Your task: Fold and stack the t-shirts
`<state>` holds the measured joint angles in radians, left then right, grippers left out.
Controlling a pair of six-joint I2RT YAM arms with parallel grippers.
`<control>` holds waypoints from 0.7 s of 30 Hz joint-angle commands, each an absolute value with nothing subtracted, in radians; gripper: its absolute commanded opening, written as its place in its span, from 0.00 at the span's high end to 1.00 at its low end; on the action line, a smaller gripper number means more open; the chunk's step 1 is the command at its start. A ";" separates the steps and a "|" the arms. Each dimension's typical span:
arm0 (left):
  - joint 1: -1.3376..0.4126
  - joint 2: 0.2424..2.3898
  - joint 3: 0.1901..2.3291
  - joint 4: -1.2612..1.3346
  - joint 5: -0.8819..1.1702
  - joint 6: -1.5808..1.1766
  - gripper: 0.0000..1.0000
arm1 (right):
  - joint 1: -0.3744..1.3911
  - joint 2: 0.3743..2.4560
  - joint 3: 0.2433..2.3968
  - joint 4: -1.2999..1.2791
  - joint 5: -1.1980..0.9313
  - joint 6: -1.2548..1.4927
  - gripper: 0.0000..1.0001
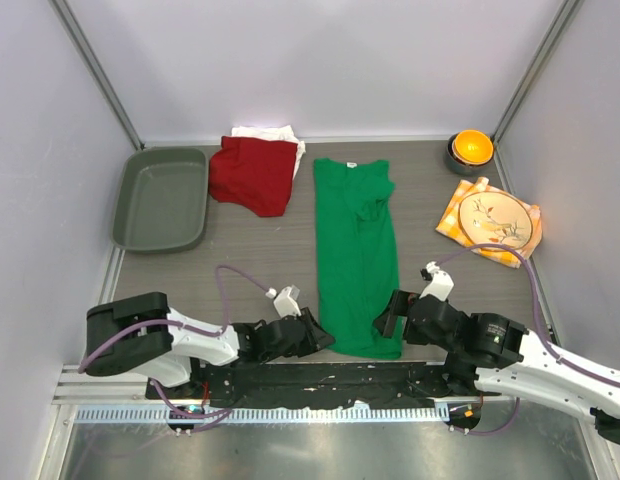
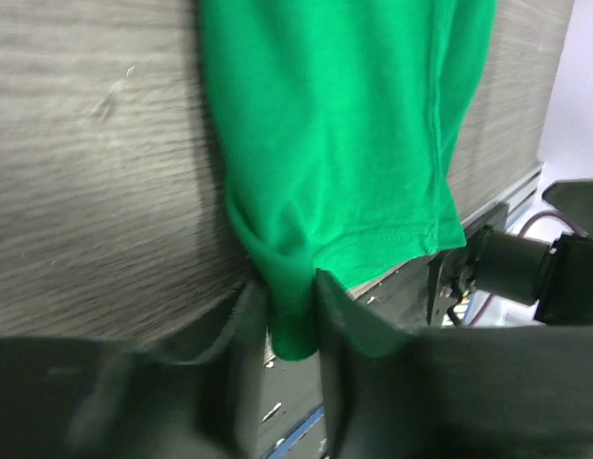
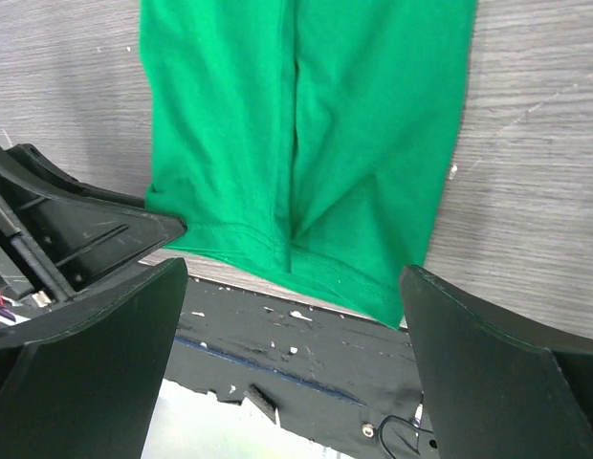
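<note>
A bright green t-shirt (image 1: 356, 250) lies folded into a long strip down the middle of the table, its hem at the near edge. My left gripper (image 1: 321, 339) is shut on the hem's left corner. In the left wrist view a bunched fold of that green t-shirt (image 2: 344, 143) is pinched between the two fingers of the left gripper (image 2: 292, 292). My right gripper (image 1: 390, 316) stands open at the hem's right corner. In the right wrist view the wide jaws of the right gripper (image 3: 295, 279) flank the hem of the green t-shirt (image 3: 306, 143) without touching it. A dark red t-shirt (image 1: 253, 175) lies crumpled at the back, partly over a white one (image 1: 275, 133).
A grey-green tray (image 1: 160, 198) sits at the back left. Stacked bowls, the top one orange (image 1: 470, 148), stand at the back right. A plate (image 1: 498, 220) rests on a checked orange-yellow napkin (image 1: 452, 216). A black base rail (image 1: 320, 378) runs along the near edge.
</note>
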<state>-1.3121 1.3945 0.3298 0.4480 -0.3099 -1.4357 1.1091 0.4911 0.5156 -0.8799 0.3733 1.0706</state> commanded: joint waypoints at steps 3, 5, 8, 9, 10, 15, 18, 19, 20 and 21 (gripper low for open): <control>-1.304 1.457 0.302 0.480 -0.252 -1.439 1.00 | 1.112 0.500 0.505 -0.960 0.391 1.135 0.00; -1.302 1.460 0.305 0.485 -0.249 -1.434 1.00 | 1.114 0.500 0.499 -0.974 0.361 1.155 0.00; -1.301 1.457 0.305 0.485 -0.245 -1.430 1.00 | 1.114 0.480 0.482 -0.982 0.319 1.175 0.00; -1.298 1.456 0.304 0.485 -0.245 -1.431 1.00 | 1.112 0.471 0.473 -0.982 0.310 1.178 0.00; -1.295 1.456 0.302 0.485 -0.244 -1.430 1.00 | 1.112 0.465 0.468 -0.982 0.304 1.181 0.00; -1.293 1.447 0.299 0.480 -0.245 -1.428 1.00 | 1.112 0.440 0.414 -0.971 0.241 1.218 0.00; -1.290 1.437 0.296 0.472 -0.249 -1.428 1.00 | 1.112 0.436 0.396 -0.953 0.235 1.223 0.00; -1.290 1.434 0.295 0.471 -0.250 -1.428 1.00 | 1.112 0.434 0.393 -0.950 0.238 1.232 0.00; -1.287 1.433 0.295 0.468 -0.250 -1.428 1.00 | 1.114 0.431 0.390 -0.945 0.241 1.236 0.00; -1.287 1.430 0.293 0.463 -0.250 -1.428 1.00 | 1.112 0.426 0.382 -0.942 0.241 1.239 0.02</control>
